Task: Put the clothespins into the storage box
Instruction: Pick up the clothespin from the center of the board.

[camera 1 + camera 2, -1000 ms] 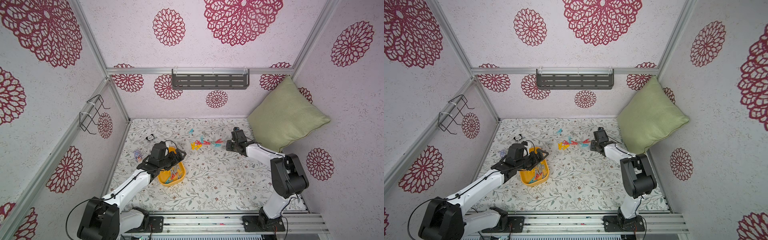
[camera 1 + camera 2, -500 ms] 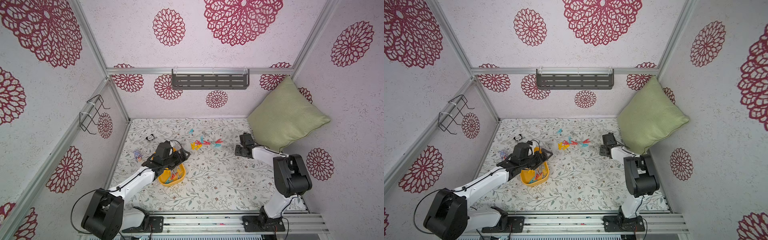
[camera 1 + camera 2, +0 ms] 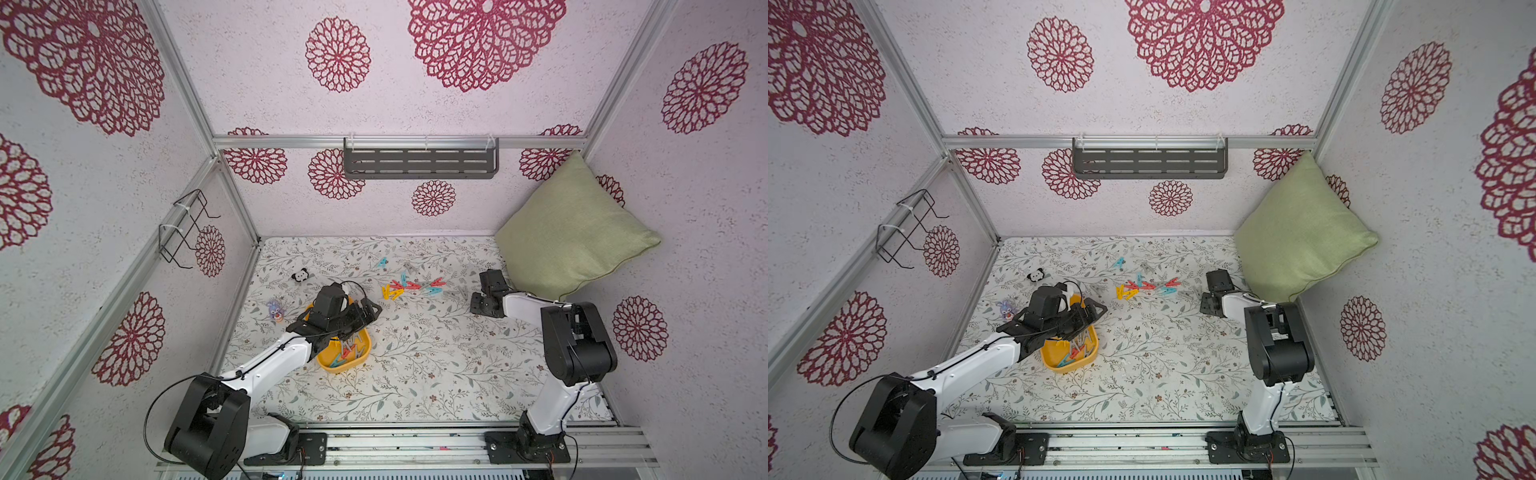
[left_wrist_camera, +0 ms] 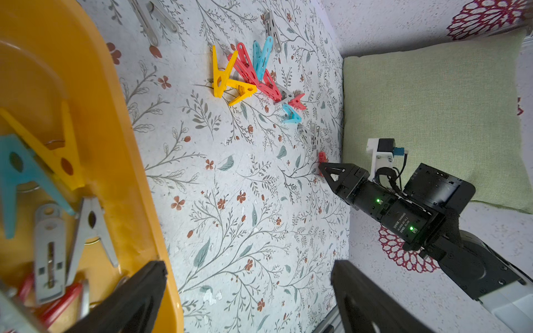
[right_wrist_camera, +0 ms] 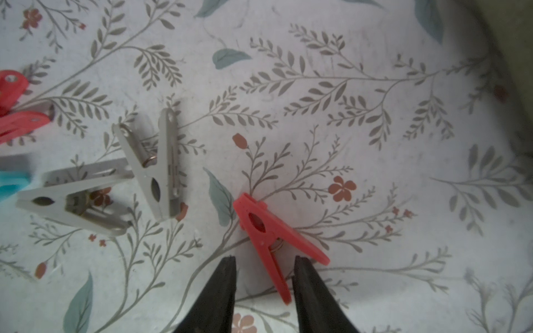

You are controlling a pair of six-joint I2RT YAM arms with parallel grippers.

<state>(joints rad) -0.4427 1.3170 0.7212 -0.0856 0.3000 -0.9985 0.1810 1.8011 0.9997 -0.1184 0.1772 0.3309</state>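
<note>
Right gripper sits low on the floral mat, jaws set narrow and astride one leg of a red clothespin. We see mat between one finger and that leg. Two grey clothespins lie just beside. Left gripper is spread wide and empty, over the far rim of the storage box, which holds several clothespins. More lie loose between the arms.

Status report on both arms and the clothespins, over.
Left gripper open, empty, above storage box rim. Right gripper open, fingers straddling red clothespin, not clamped. More clothespins loose on table; two grey clothespins nearby, not touching it.
</note>
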